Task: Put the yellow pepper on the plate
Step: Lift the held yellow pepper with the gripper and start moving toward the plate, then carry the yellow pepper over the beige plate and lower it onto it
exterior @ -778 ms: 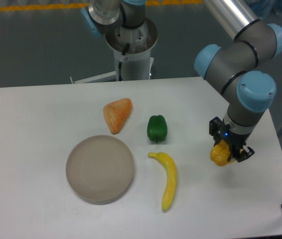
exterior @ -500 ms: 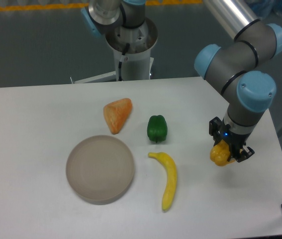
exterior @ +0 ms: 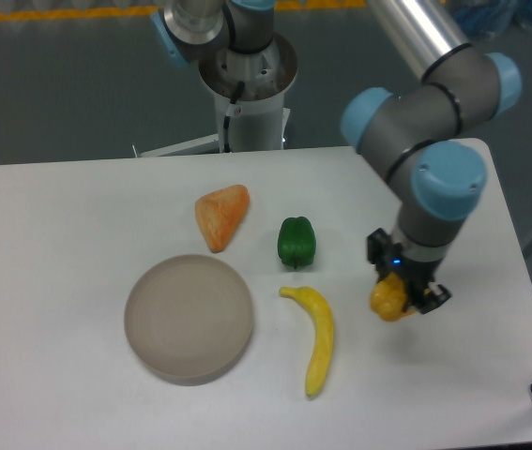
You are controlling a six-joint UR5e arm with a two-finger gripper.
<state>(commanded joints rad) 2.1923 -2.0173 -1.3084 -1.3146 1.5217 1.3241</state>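
While the gripper clamps the yellow pepper at the table's four o'clock side, the plate sits well apart at about eight o'clock. Between them lies a banana, with a green pepper and an orange wedge toward twelve.

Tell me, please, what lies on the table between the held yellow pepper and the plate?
The banana lies between the yellow pepper and the plate in the fixed camera view; the rest of that stretch is bare table.
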